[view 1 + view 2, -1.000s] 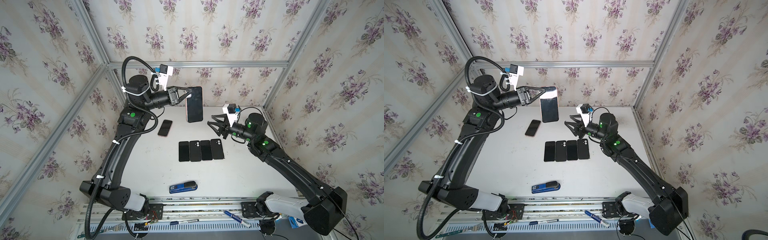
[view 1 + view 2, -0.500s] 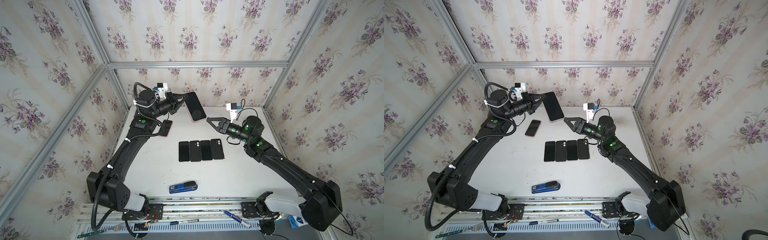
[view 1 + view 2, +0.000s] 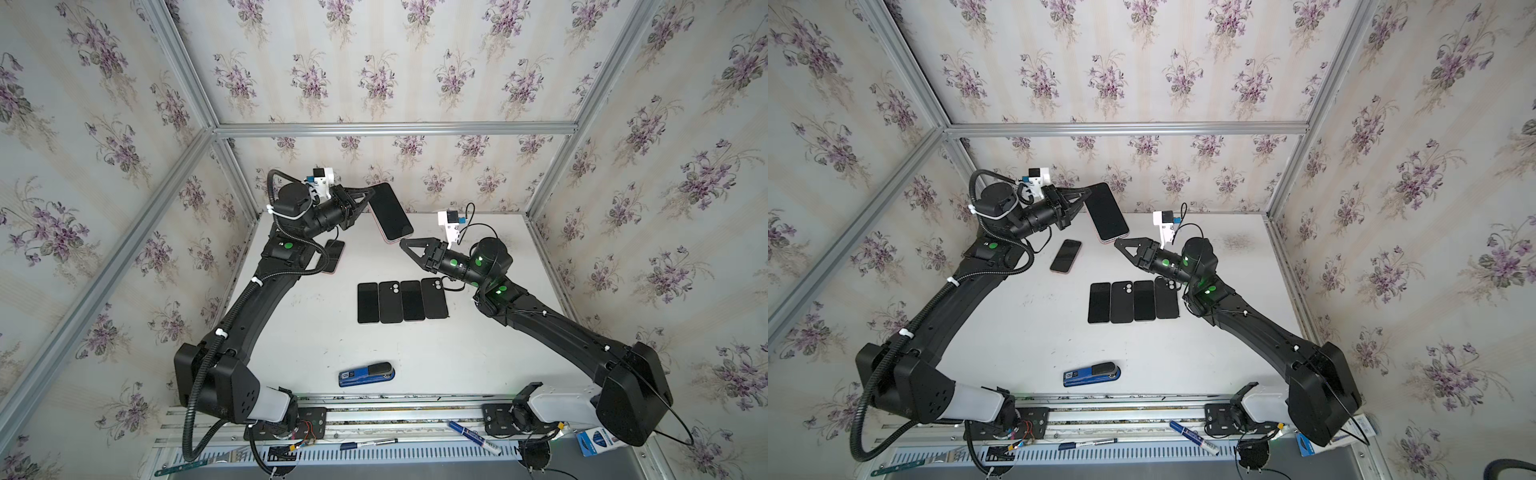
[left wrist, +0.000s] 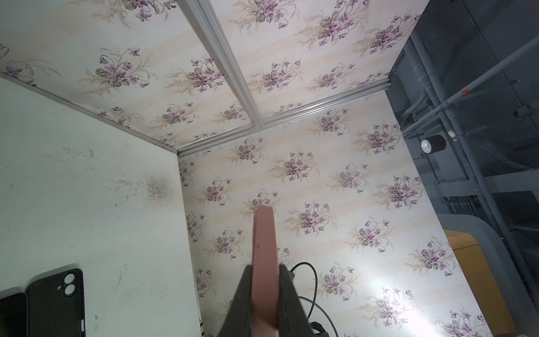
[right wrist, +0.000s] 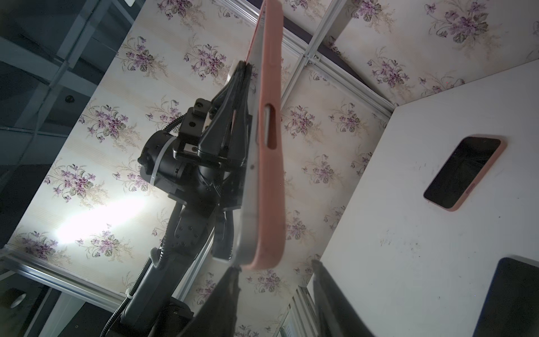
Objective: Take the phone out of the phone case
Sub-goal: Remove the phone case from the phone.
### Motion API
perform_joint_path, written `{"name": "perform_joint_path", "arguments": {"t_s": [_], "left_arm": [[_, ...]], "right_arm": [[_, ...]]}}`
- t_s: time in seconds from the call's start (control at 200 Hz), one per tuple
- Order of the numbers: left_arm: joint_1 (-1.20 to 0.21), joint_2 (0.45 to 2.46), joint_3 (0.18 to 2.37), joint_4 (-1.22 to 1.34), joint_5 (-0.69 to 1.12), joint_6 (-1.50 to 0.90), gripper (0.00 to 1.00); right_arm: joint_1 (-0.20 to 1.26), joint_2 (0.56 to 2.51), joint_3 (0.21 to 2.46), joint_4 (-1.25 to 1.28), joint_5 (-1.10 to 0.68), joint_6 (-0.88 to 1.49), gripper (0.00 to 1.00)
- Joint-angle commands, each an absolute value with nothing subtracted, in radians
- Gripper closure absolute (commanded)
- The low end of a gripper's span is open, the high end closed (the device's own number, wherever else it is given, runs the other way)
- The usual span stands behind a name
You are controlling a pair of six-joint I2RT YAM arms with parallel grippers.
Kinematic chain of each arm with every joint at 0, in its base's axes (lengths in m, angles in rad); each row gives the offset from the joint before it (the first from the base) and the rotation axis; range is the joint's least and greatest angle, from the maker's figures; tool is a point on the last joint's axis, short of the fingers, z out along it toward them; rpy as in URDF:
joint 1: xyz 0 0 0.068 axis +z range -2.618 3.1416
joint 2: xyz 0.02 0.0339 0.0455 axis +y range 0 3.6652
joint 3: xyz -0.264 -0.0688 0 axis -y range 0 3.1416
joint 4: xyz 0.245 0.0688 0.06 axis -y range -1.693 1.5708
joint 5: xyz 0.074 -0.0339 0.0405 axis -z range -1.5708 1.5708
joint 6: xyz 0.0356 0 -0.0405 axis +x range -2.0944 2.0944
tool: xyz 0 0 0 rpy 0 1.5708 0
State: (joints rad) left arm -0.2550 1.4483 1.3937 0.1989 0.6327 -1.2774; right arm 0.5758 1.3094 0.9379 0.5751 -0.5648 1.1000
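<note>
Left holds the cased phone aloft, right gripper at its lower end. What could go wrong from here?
The left gripper pinches the cased phone by one edge, so a tug may twist it loose and drop it onto the table. In the right wrist view its lower corner sits at one finger of the open right gripper, not between them; closing may shove it.

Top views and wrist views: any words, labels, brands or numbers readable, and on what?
No text is readable anywhere.
Blue stapler: white label, print too small.
Blue-and-white marker: any lettering blurred.
Blue box: markings too small.
Pink-cased phone: no text showing.
</note>
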Motion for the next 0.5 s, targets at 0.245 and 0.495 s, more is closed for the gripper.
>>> {"name": "perform_joint_path", "arguments": {"t_s": [0.245,0.495], "left_arm": [[-0.254,1.439,1.385,0.305,0.66,-1.302,1.0],[-0.255,1.436,1.373,0.322,0.676,-1.307,1.0]], "right_arm": [[0.578,1.332,0.919,0.709,-0.521,1.144,0.56],[0.576,1.361,0.925,0.741,-0.495,1.169,0.56]]}}
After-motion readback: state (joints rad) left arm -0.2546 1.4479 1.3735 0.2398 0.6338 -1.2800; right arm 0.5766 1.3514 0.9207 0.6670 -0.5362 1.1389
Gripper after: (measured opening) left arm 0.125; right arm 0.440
